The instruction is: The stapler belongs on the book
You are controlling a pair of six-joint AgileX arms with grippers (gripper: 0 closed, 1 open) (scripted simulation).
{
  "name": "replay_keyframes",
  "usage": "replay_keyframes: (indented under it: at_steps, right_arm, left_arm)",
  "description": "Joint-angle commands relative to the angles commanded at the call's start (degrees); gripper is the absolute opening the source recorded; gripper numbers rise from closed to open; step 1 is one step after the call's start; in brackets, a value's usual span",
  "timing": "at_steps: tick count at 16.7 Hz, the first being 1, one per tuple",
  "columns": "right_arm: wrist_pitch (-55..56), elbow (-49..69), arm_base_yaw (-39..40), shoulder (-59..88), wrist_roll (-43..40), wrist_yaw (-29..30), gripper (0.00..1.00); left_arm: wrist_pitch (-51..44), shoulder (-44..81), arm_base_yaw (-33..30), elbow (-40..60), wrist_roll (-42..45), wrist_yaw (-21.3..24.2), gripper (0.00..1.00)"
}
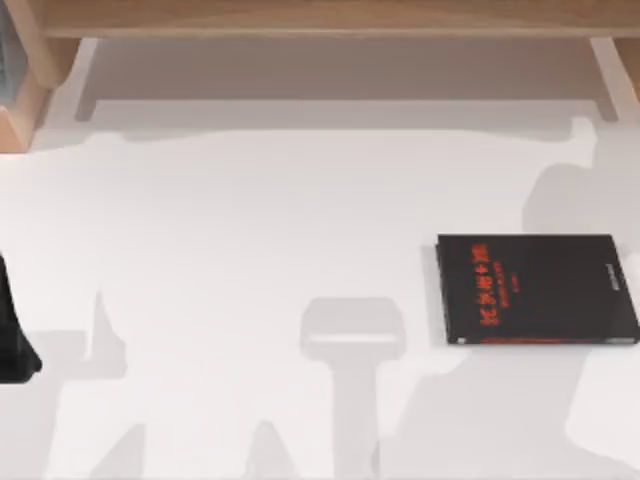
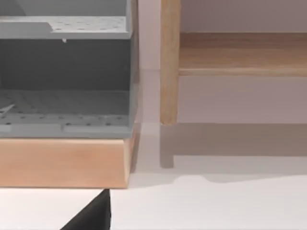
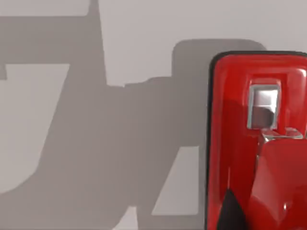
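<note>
The flat black book with red characters (image 1: 537, 290) lies at right on my white bench (image 1: 250, 230); my right wrist view shows the bright red stapler (image 3: 240, 143) close up. Whether either end effector is spread, I cannot tell.

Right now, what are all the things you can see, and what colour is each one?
book: one, black with red characters, flat on the table's right side.
stapler: one, bright red with a small metal part, close under the right wrist camera, above the white surface.
table: one, white, crossed by grey shadows.
shelf: one, pale wood, along the table's far edge.
tray: one, grey with small holes, on a wooden block at the far left corner.
left arm: one, black, at the table's left edge.
</note>
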Motion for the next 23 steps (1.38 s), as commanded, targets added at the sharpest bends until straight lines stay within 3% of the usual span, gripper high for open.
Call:
replay_keyframes:
  at_steps: [10, 23]
  right_arm:
    - [7.5, -16.1, 4.1, -21.3, 13.9, 1.6, 0.0]
    - [16.1, -46.0, 29.2, -38.8, 34.1, 2.0, 0.0]
  left_arm:
    - [0.0, 0.0, 0.0, 0.0, 0.0, 0.0, 1.0]
    - [0.0, 0.0, 0.0, 0.0, 0.0, 0.0, 1.0]
